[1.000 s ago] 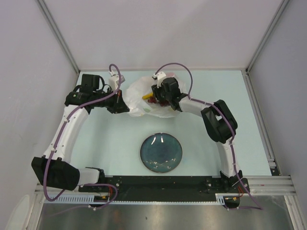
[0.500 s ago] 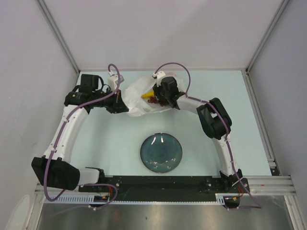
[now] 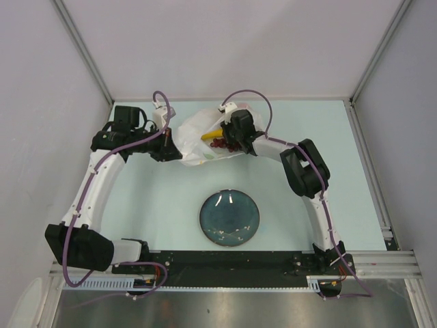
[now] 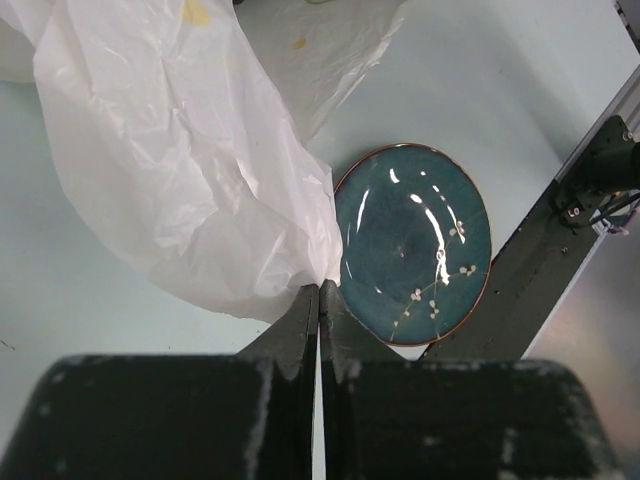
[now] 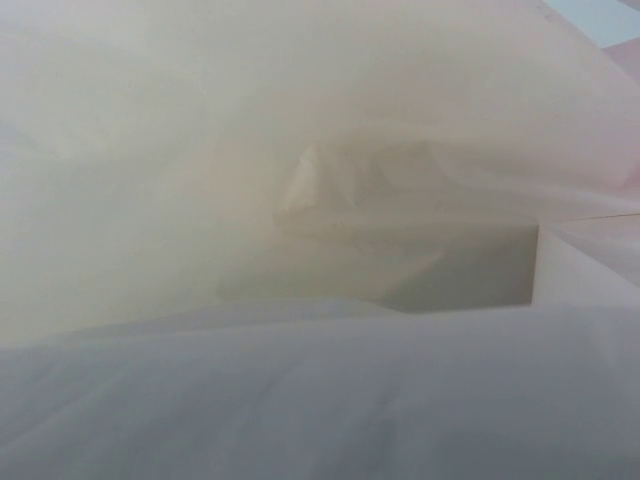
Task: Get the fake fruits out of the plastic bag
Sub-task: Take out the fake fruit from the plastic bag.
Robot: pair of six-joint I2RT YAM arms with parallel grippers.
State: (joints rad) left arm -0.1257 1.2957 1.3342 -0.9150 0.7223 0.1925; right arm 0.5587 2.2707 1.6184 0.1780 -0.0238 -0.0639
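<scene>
Left end effector (image 4: 319,298) pinched flat on plastic bag (image 4: 180,170) edge; right end effector (image 3: 228,136) inside bag mouth beside banana (image 3: 211,134), its opening cannot be told.

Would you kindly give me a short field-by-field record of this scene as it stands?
plastic bag: crumpled, beyond the plate
left gripper: shut on the bag's edge
right gripper: inside the bag's mouth, jaws hidden by film
banana: visible inside the bag
grape bunch: beside the banana, inside the bag
plate: apart from the bag, no fruit on it
</scene>
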